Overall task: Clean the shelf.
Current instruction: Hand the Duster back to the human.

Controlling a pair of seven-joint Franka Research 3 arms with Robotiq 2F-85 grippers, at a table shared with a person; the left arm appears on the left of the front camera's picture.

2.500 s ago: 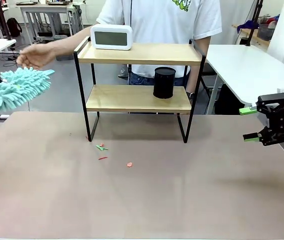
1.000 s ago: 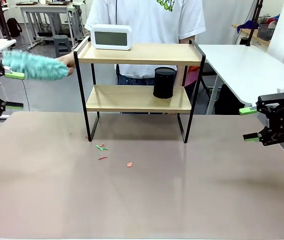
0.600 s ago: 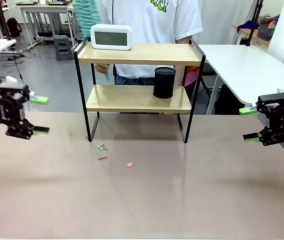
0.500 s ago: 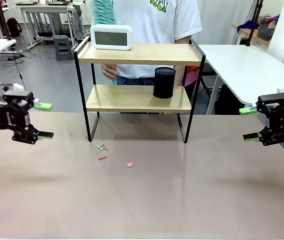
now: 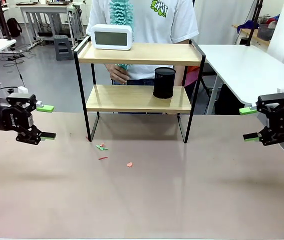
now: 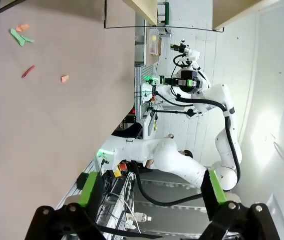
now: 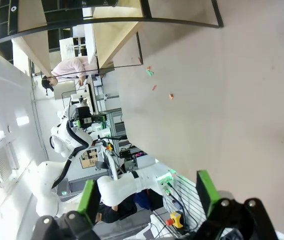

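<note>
The shelf [image 5: 139,90] stood at the far middle of the worktop [image 5: 142,200], its four thin black legs planted near the back edge and its two pale wood boards smooth and flat. In front of it the brownish matte surface lay wide open, broken by a few small scraps [image 5: 101,148] of green and red near the front left leg. A white rounded clock [image 5: 111,37] sat on the left of the top board; a black cylinder cup [image 5: 164,83] stood on the right of the lower one.

Behind the shelf a person's hand [image 5: 117,73] gripped a fluffy teal duster [image 5: 120,12] upright, its handle partly hidden by the clock and top board, its tip cut off by the upper edge.

The left claw [image 5: 45,121] hung at the worktop's left edge, green pads apart and holding nothing. The right claw [image 5: 249,123] hung at the right edge, likewise spread and empty. Both stood well clear of the shelf. In the left wrist view the scraps [image 6: 21,36] lay scattered on bare surface, the shelf's frame [image 6: 131,20] cut off at the top.
</note>
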